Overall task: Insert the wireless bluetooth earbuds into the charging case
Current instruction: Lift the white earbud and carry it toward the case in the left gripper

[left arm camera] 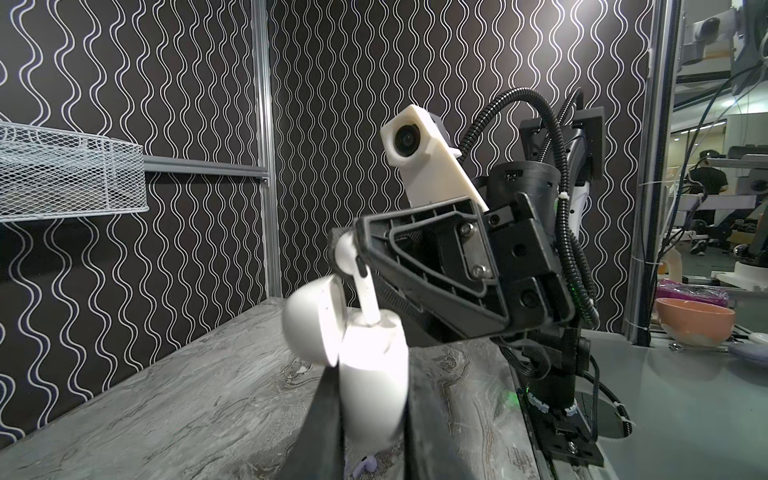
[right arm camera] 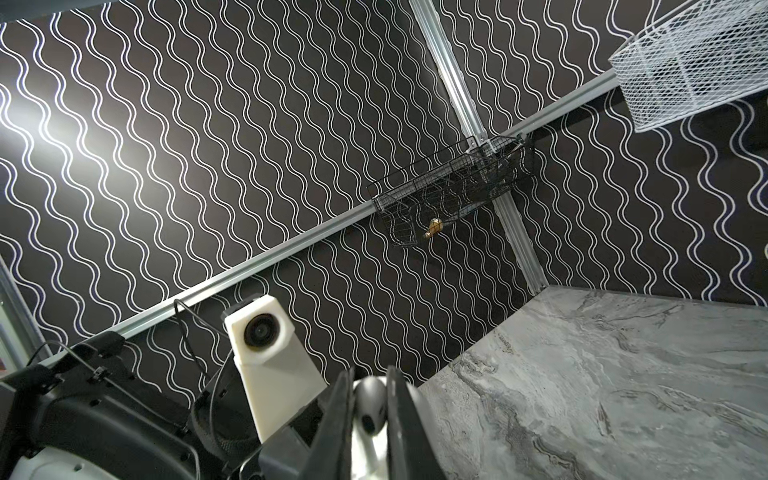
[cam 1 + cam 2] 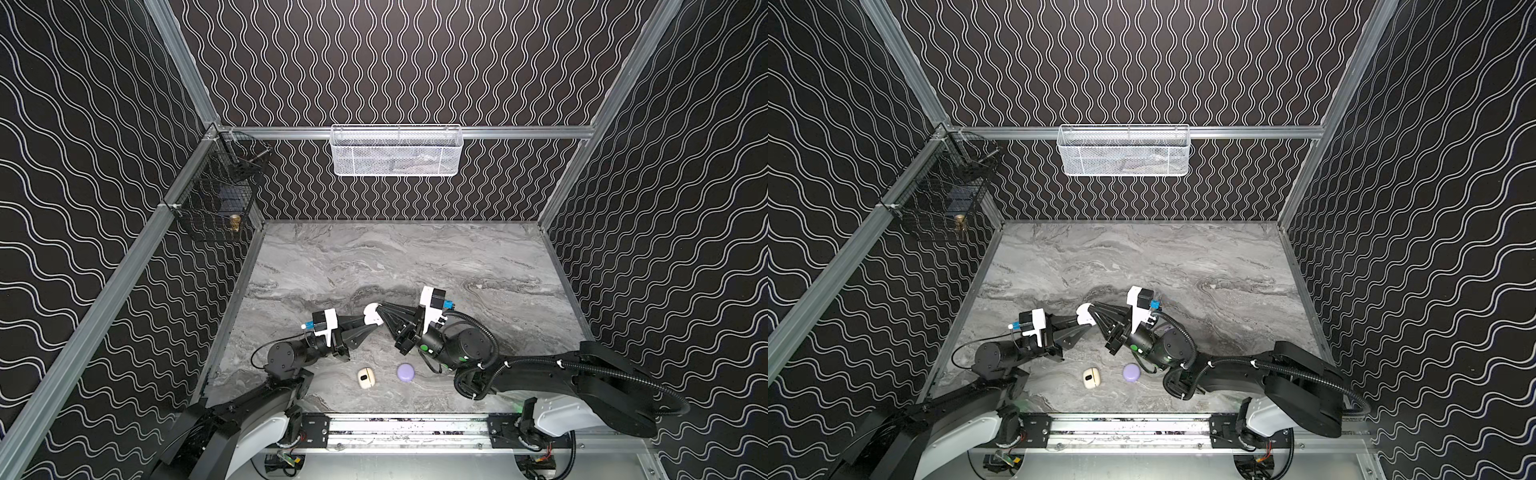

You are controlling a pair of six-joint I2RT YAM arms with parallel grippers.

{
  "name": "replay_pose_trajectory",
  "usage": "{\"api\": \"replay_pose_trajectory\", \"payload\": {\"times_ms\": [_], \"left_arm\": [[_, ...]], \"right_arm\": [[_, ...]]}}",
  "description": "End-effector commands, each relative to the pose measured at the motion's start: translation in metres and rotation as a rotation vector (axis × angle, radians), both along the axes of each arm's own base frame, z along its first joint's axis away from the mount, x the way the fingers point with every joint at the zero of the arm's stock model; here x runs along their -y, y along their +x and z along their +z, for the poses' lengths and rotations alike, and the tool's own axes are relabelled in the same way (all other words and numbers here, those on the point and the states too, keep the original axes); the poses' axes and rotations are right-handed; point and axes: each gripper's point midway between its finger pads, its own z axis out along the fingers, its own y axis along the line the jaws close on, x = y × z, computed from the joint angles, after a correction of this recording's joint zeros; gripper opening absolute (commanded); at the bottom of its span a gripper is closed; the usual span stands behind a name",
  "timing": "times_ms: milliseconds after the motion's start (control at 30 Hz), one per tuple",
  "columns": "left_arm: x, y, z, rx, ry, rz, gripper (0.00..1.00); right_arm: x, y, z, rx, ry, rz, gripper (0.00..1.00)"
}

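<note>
In both top views my two grippers meet at mid-table over a white charging case (image 3: 372, 316) (image 3: 1085, 314). My left gripper (image 1: 372, 395) is shut on the case's body (image 1: 374, 374), and the case's lid (image 1: 311, 324) hangs open to one side. My right gripper (image 2: 371, 399) is shut on the head of a white earbud (image 2: 371, 405). In the left wrist view that earbud (image 1: 352, 262) is tilted, with its stem (image 1: 369, 301) reaching down into the open case. A lilac earbud (image 1: 365, 464) lies on the table below the case.
A cream case (image 3: 365, 377) and a shut lilac case (image 3: 405, 372) lie near the front of the marble table (image 3: 478, 266), between the two arms. A white mesh basket (image 3: 395, 151) hangs on the back wall. A black wire basket (image 3: 220, 187) hangs at the left corner.
</note>
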Motion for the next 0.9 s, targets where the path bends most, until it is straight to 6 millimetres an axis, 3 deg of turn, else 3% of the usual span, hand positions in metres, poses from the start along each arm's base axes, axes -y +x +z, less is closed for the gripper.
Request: {"api": "replay_pose_trajectory", "payload": {"times_ms": [0, 867], "left_arm": [[-0.002, -0.006, 0.008, 0.038, -0.023, -0.004, 0.0], [-0.003, -0.009, 0.01, 0.049, -0.025, -0.01, 0.0]], "right_arm": [[0.005, -0.001, 0.002, 0.016, 0.021, -0.008, 0.14], [0.006, -0.01, -0.02, -0.05, 0.0, 0.056, 0.13]]}}
